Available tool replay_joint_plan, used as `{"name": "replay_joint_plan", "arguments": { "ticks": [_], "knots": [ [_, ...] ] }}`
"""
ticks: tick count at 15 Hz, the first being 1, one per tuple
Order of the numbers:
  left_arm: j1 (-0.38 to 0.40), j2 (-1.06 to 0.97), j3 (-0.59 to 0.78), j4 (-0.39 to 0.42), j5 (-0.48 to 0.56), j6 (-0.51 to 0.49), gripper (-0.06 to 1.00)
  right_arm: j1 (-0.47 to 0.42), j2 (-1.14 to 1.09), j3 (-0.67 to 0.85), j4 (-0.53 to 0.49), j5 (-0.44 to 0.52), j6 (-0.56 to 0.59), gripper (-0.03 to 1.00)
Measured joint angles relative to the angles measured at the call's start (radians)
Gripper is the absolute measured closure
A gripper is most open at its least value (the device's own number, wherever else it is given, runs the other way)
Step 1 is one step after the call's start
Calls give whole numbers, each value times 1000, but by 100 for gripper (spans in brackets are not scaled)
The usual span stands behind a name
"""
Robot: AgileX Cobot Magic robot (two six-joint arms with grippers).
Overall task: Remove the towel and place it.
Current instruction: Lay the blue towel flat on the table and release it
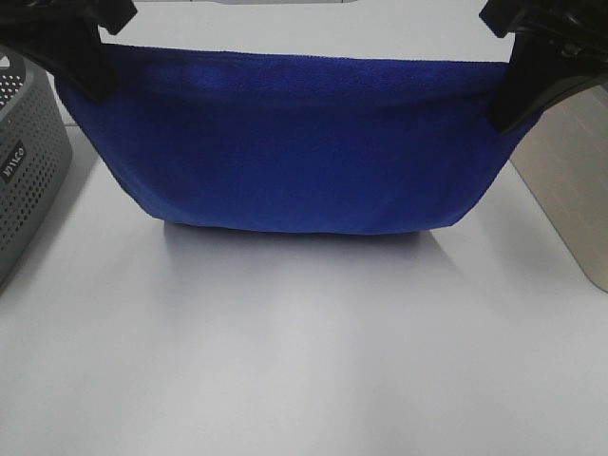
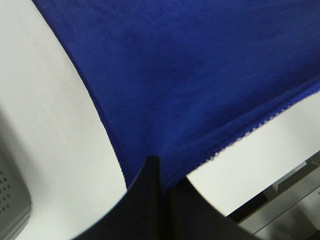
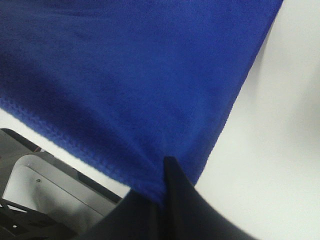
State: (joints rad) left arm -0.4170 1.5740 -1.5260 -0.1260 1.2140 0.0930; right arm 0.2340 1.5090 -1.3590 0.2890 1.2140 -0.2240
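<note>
The royal-blue plush towel (image 1: pixel 294 142) hangs stretched between my two grippers above the white table (image 1: pixel 304 351), its upper edge taut and its lower edge sagging close to the tabletop. My left gripper (image 1: pixel 95 81) is shut on the towel's upper left corner. My right gripper (image 1: pixel 503 104) is shut on the upper right corner. In the left wrist view the black fingertips (image 2: pixel 155 175) pinch the towel (image 2: pixel 190 80) at its stitched edge. In the right wrist view the fingertips (image 3: pixel 167 175) pinch the towel (image 3: pixel 125 75) the same way. No white tag shows.
A grey perforated basket (image 1: pixel 24 161) stands at the table's left edge, also showing in the left wrist view (image 2: pixel 10 200). A beige basket stands at the right edge. A light frame structure (image 3: pixel 45 195) sits beyond the table's far side.
</note>
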Motion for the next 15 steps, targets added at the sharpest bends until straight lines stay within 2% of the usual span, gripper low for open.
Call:
{"name": "replay_joint_plan", "arguments": {
  "ticks": [2,7,15],
  "knots": [
    [0,-41,64,-16,-1,-9,94,0,-33,43,27,-1,0,95],
    [0,-101,238,-118,-4,-22,94,0,-104,184,35,-2,3,95],
    [-1,-289,562,-236,-18,-49,94,1,-109,375,81,-2,3,95]
  ]
}}
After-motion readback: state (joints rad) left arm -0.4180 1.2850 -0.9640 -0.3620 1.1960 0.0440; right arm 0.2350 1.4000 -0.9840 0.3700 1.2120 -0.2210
